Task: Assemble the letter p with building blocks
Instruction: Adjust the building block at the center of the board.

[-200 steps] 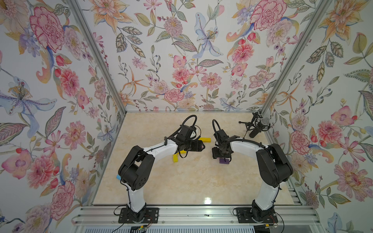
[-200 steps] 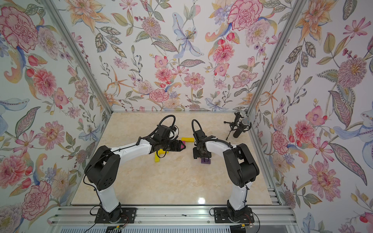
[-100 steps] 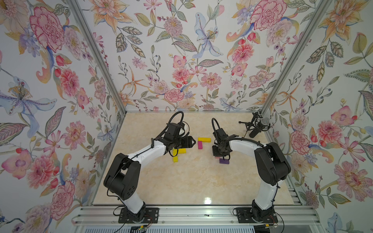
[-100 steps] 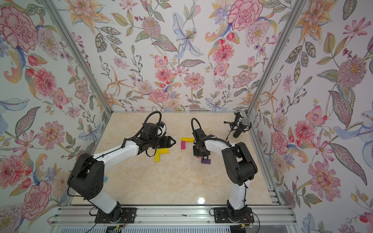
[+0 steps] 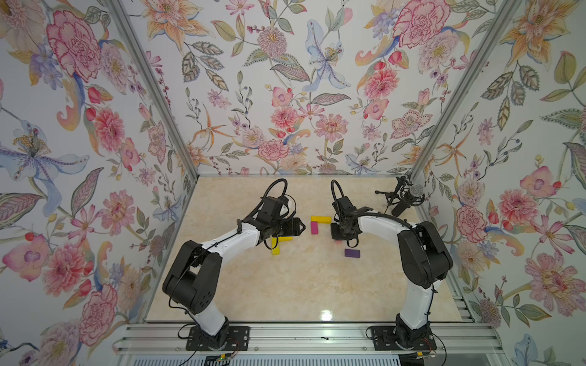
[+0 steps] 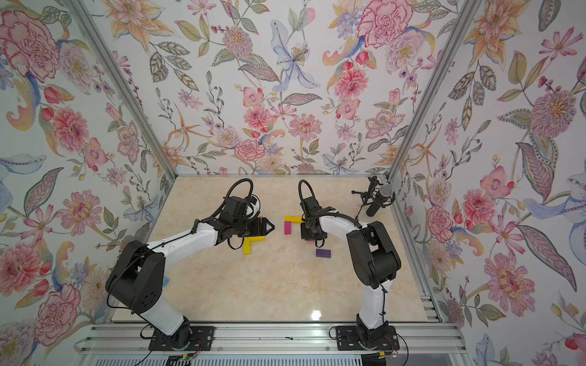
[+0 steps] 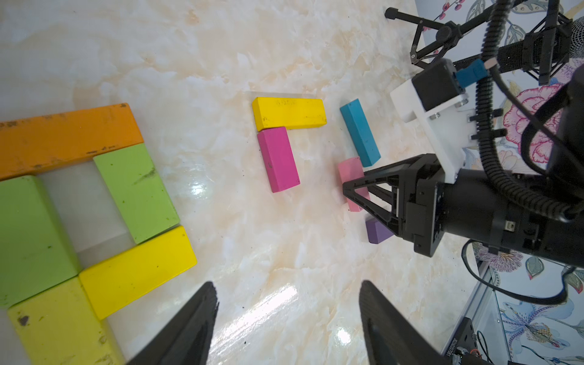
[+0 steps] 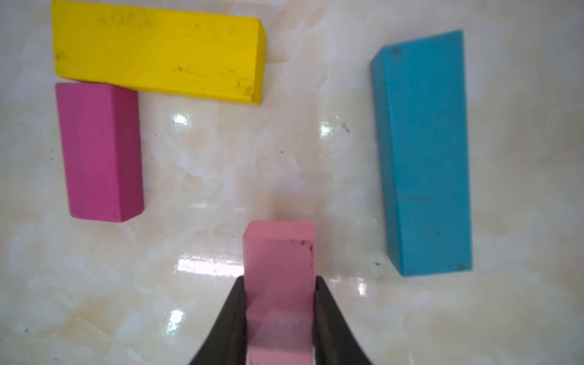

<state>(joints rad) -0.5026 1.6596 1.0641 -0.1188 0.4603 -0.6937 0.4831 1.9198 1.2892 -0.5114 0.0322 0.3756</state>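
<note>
A yellow block point(image 5: 321, 219) and a magenta block point(image 5: 314, 227) lie touching in an L at mid table. Beside them lie a teal block point(image 8: 422, 151) and a purple block point(image 5: 352, 253). My right gripper point(image 8: 280, 284) points down at the table, shut on a light pink block point(image 8: 279, 252) that rests between the magenta and teal ones. My left gripper point(image 7: 287, 284) is open and holds nothing, a short way left of the L point(image 5: 301, 226). Under its arm sits a group of orange point(image 7: 63, 136), lime green point(image 7: 136, 189) and yellow point(image 7: 136, 271) blocks.
A black microphone on a small tripod point(image 5: 402, 199) stands at the back right of the marble table point(image 5: 285, 291). Floral walls close in three sides. An aluminium rail point(image 5: 301, 336) with both arm bases runs along the front edge.
My right gripper has closed on the light pink block. My left gripper has drawn back to the left, and the magenta block now lies uncovered beside the yellow one.
</note>
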